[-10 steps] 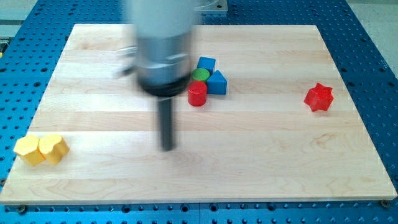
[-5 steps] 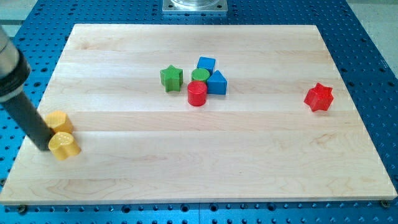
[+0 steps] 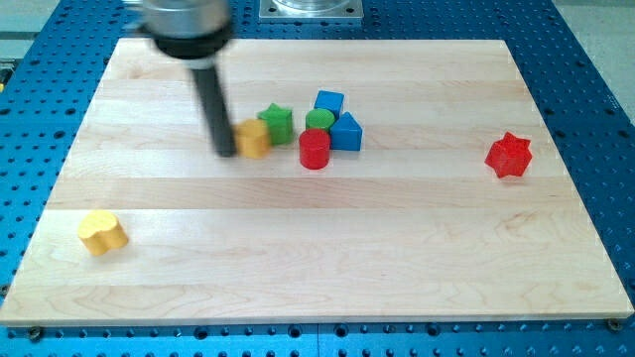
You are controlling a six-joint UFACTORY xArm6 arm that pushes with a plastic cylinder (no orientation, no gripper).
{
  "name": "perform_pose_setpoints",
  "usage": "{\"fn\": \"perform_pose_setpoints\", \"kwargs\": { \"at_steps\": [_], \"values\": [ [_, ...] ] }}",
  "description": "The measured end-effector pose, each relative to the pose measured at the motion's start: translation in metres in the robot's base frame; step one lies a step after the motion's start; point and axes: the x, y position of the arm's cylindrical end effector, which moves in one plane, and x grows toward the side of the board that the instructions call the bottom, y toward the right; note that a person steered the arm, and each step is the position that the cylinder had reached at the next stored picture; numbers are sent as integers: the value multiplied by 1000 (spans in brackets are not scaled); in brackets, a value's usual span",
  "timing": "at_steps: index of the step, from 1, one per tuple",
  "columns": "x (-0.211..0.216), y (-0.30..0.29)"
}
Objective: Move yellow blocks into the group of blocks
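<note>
My tip (image 3: 226,153) rests on the board just left of a yellow block (image 3: 254,139) and touches it. That yellow block sits against the green star (image 3: 275,123). The group holds the green star, a blue cube (image 3: 329,103), a green cylinder (image 3: 319,120), a blue triangular block (image 3: 346,132) and a red cylinder (image 3: 315,149). A second yellow block (image 3: 102,232), heart-like in shape, lies alone near the view's bottom left.
A red star (image 3: 509,155) lies alone at the view's right. The wooden board (image 3: 317,268) sits on a blue perforated table. The rod's wide dark housing (image 3: 186,25) hangs over the board's top left.
My tip has moved from the view's left edge to the group, and one yellow block has gone with it to the green star. The other yellow block has stayed.
</note>
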Motion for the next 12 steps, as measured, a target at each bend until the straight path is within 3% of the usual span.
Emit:
{"fn": "perform_pose_setpoints", "kwargs": {
  "at_steps": [1,2,3,4,5,6,7,9,10,11,12],
  "values": [
    [48,-86],
    [178,-88],
    [190,-147],
    [128,-187],
    [122,-68],
    [137,-76],
    [164,-1],
    [83,43],
    [153,23],
    [94,30],
    [44,91]
  ]
}}
